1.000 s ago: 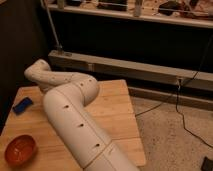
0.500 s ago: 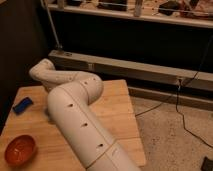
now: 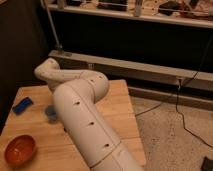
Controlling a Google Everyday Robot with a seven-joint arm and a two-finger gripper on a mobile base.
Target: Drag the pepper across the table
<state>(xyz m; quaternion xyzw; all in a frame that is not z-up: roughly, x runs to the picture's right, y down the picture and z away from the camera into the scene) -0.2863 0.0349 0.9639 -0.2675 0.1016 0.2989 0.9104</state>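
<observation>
**While the arm is blocking the view, the pepper is hiding from sight**

Because the thick white arm (image 3: 85,120) is lying diagonally over the middle of the table (image 3: 117,112), much of the wooden top is being covered. An orange-red bowl (image 3: 20,150) is sitting near the front left corner, its hollow showing plain orange. Just beside the arm's left flank, a small blue cup (image 3: 50,113) is peeking out, partly covered by the arm; what it is holding cannot be told. Further left, near the table's edge, a flat blue object (image 3: 22,105) is lying apart from both.

The arm is bending at its elbow and reaching back toward the left, where its rounded wrist is turning downward. The gripper is sitting somewhere below that wrist, behind the arm, so whether it is parted or clamped on anything cannot be told. The pepper is not showing anywhere on the bare wood, so how it is lying relative to the gripper cannot be told either.
</observation>
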